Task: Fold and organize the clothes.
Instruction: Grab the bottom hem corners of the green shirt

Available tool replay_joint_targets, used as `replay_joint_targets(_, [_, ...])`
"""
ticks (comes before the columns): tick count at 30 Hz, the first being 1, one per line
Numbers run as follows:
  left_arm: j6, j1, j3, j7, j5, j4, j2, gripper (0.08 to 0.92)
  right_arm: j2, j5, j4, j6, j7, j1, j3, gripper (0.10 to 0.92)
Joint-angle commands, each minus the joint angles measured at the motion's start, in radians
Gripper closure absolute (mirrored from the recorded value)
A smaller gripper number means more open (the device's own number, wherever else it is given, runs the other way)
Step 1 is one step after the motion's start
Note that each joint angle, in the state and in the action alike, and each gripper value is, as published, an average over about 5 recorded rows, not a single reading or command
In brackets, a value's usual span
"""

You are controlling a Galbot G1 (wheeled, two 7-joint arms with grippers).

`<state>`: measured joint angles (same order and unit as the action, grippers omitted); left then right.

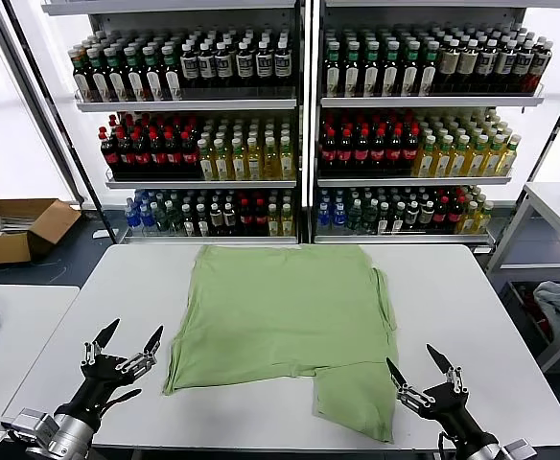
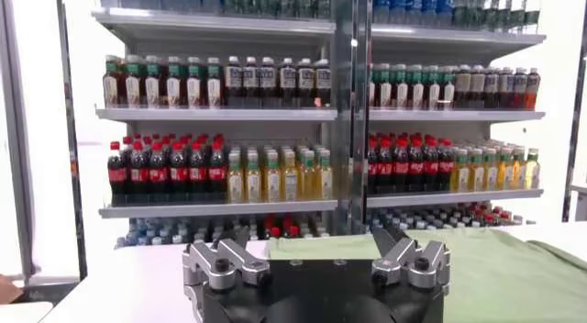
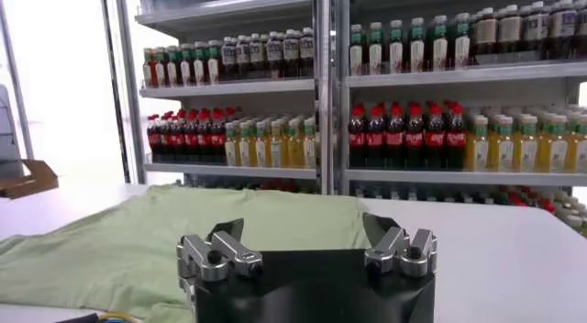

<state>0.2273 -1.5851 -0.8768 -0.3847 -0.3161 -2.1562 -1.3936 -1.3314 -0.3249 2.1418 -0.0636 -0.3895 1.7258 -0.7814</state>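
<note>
A plain light green T-shirt (image 1: 280, 311) lies spread flat in the middle of the white table (image 1: 462, 297), with one flap reaching the near edge at the right. My left gripper (image 1: 128, 335) hovers open at the table's near left, just left of the shirt's hem, holding nothing. On the near right my right gripper (image 1: 416, 365) is open too, beside the shirt's lower flap. The shirt shows as a green sheet (image 2: 486, 261) past the left gripper (image 2: 316, 238) in the left wrist view. Beyond the right gripper (image 3: 307, 228) it appears again as green cloth (image 3: 138, 242).
Shelves of bottled drinks (image 1: 299, 125) stand behind the table. A cardboard box (image 1: 16, 228) sits on the floor at the far left. A second table (image 1: 11, 326) with blue cloth adjoins on the left, and a rack with fabric (image 1: 558, 302) stands at the right.
</note>
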Motion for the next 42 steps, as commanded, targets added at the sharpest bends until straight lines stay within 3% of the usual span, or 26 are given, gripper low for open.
replay_joint_targets(1, [0.049,-0.015,0.030,0.033,0.013,-0.003,0.025,0.177,0.011,0.005,0.022,-0.062,0.032,0.018,0.008,0.203])
replay_joint_targets(9, [0.175,-0.059,0.098,0.082,0.068,-0.001,0.142,0.177,0.095,0.067,0.049,-0.158,0.076,0.109,0.035,0.203])
replay_joint_targets(18, [0.294,-0.038,0.164,0.141,0.029,0.029,0.195,0.177,0.120,0.070,0.099,-0.277,0.118,0.184,0.058,0.203])
replay_joint_targets(34, [0.344,0.045,0.249,0.210,-0.025,0.152,0.194,0.177,0.079,0.144,0.057,-0.341,0.139,0.117,0.187,0.203])
replay_joint_targets(37, [0.348,0.040,0.254,0.206,-0.022,0.160,0.193,0.180,0.071,0.154,0.051,-0.347,0.140,0.109,0.210,0.229])
replay_joint_targets(42, [0.348,0.035,0.259,0.198,-0.017,0.170,0.189,0.264,0.066,0.155,0.041,-0.348,0.142,0.113,0.229,0.362])
